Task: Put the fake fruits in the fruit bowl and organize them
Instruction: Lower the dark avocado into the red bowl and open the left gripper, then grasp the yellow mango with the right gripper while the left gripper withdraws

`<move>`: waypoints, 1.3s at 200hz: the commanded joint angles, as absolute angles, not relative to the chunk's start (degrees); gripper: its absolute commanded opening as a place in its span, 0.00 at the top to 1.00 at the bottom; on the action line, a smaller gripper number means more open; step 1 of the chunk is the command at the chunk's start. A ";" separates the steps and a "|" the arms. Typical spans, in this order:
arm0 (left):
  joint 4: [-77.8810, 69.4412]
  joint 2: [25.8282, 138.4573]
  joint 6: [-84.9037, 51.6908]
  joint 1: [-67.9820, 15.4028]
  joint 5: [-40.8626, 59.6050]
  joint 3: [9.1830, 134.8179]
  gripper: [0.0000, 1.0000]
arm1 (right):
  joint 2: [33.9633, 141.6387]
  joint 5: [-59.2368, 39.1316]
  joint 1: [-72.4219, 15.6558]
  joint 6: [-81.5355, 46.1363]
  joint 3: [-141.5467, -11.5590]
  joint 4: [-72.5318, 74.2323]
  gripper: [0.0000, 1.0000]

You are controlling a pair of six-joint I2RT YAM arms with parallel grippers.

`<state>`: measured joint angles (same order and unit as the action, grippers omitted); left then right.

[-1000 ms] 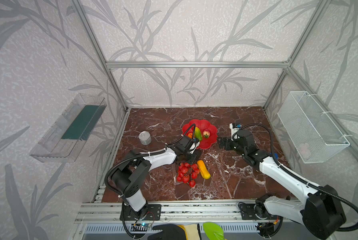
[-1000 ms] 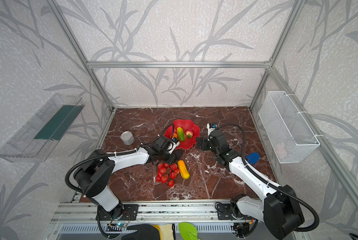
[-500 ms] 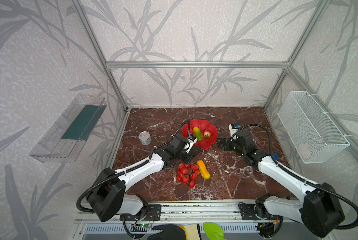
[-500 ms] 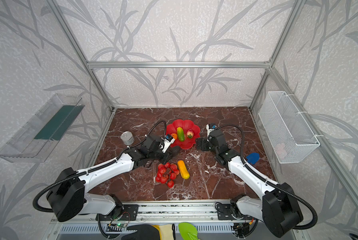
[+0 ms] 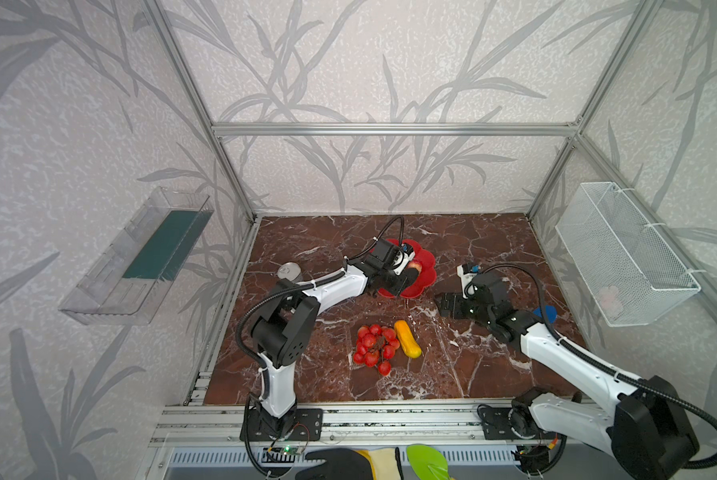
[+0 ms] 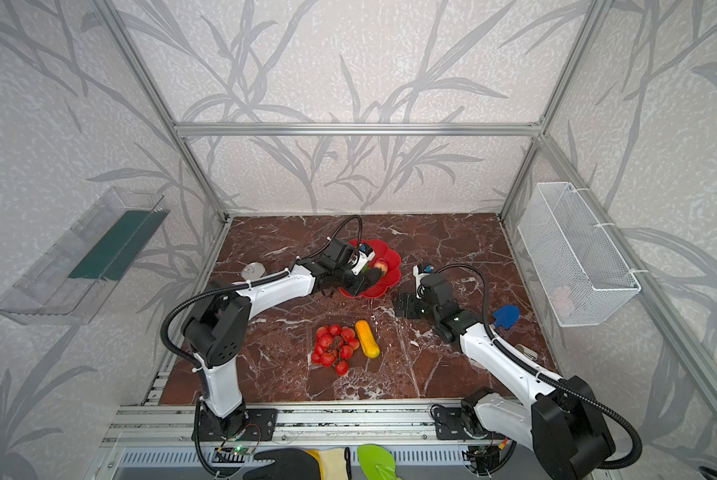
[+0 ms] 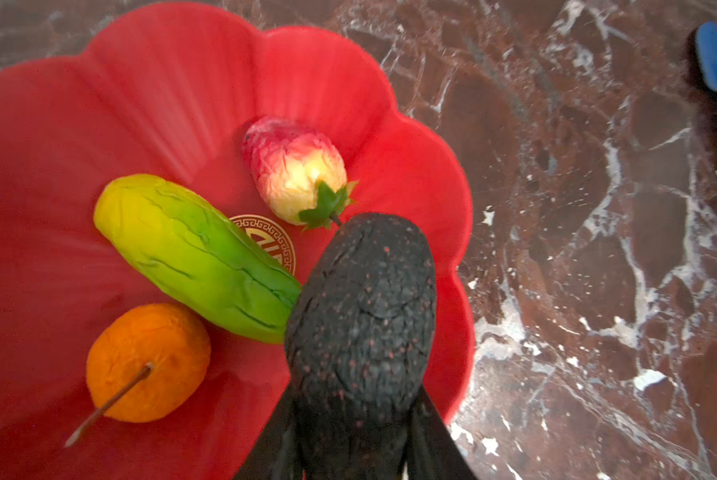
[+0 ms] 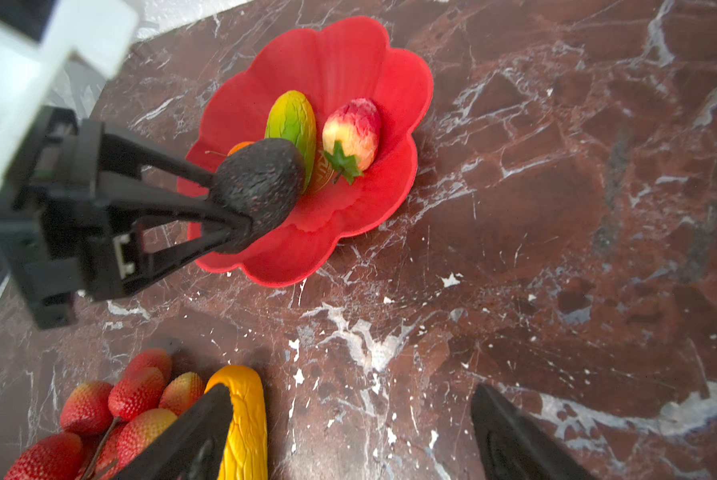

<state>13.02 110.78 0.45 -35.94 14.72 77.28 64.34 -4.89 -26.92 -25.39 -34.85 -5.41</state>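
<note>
One marble table (image 5: 473, 249), leaf-papered walls (image 5: 369, 62): left pincer (image 8: 230, 203) pinches avocado (image 7: 365, 311), right pincer (image 8: 350, 390) spread.

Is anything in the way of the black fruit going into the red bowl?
Nothing visible is. The left gripper holds the black fruit over a bare part of the bowl near its rim. The green fruit lies close beside that spot, so it might get nudged.

the left end effector (image 6: 363, 282) holds a dark lump (image 6: 374, 275) over the red bowl (image 6: 391, 254). on the counter (image 6: 431, 365) a red bunch (image 6: 334, 347) lies just beside a yellow-orange oblong (image 6: 367, 338).
</note>
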 commanded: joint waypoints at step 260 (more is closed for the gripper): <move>-14.86 50.40 -22.91 -26.12 -16.06 27.93 0.14 | 89.47 -7.69 -46.93 -28.58 -42.83 -4.03 0.29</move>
